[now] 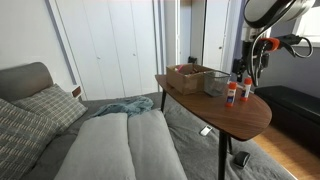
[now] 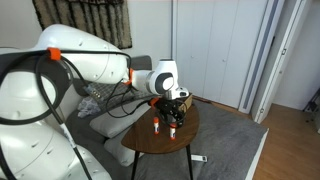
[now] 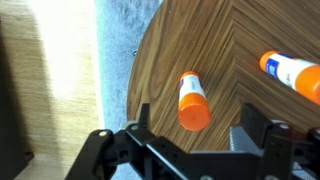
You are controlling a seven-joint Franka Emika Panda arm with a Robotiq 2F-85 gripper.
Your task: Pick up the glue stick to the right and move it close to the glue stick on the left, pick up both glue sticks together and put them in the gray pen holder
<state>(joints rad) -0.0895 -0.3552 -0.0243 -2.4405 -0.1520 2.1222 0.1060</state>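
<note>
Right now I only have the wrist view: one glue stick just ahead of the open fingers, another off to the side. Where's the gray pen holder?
Observer: The gray pen holder stands on the table, between the brown box and the two glue sticks.
Operator: Are both sticks upright?
Observer: Yes. In both exterior views they stand upright, side by side with a gap between them.
Operator: Is the gripper down at their level?
Observer: No. The exterior views show it hanging just above them, and as far as I can tell it touches neither.
</note>
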